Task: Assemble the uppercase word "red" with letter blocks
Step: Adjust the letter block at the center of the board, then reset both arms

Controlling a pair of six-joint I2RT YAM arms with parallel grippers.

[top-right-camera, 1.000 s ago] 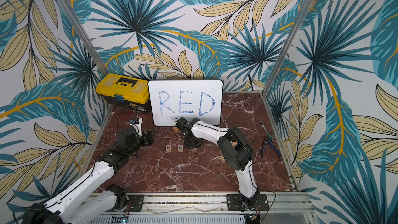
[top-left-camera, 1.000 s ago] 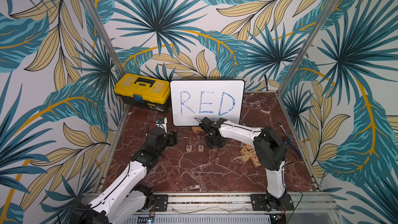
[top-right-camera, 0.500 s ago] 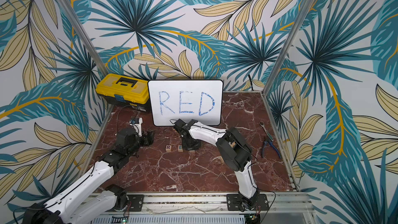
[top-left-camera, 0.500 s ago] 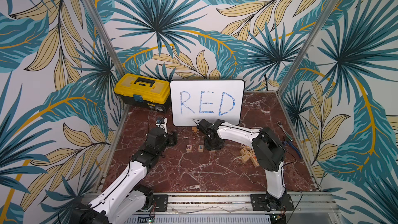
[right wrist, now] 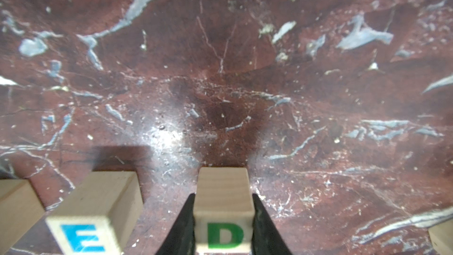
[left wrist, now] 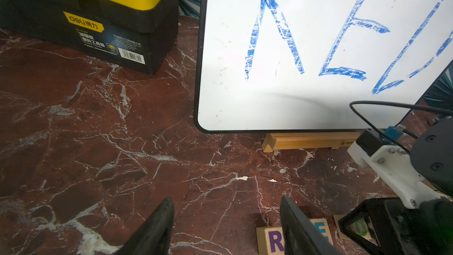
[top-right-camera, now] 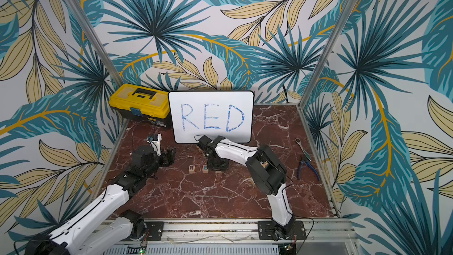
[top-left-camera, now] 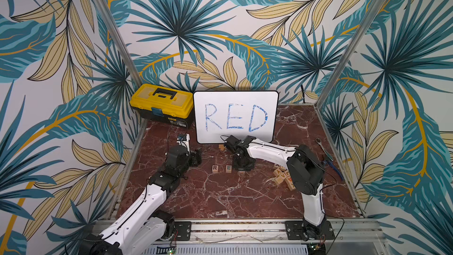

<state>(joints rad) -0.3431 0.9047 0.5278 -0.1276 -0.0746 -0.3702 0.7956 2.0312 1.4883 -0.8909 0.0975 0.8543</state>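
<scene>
**Top views.** In both top views the R block (top-left-camera: 215,168) and E block (top-left-camera: 228,168) sit on the table (top-left-camera: 220,197), with the E block at 3 o'clock of the R block. Their letters face up and read in the same order as on the whiteboard (top-left-camera: 235,116) at 12 o'clock, which I take as the reference. The right gripper (top-left-camera: 242,166) points down at 3 o'clock of the E block. The D block (top-right-camera: 218,172) shows only as a pale sliver beneath it. The left gripper (top-left-camera: 196,159) sits at 10 o'clock of the R block, clear of the row, so it does not obstruct the placement. Spare blocks (top-left-camera: 282,175) lie well apart at 3 o'clock.

**Left wrist view.** The left fingers (left wrist: 157,229) stand apart over bare table and hold nothing.

**Right wrist view.** The right fingers (right wrist: 181,226) clamp two opposite side faces of the D block. This leaves its green letter exposed and in line with the teal E just beside it, with a gap between the two blocks. I cannot tell whether the D block rests on the table.

I judge this to be the final placement. I should release only once the D block is seated, then retract straight up so the fingers neither drag it nor nudge the E block.
</scene>
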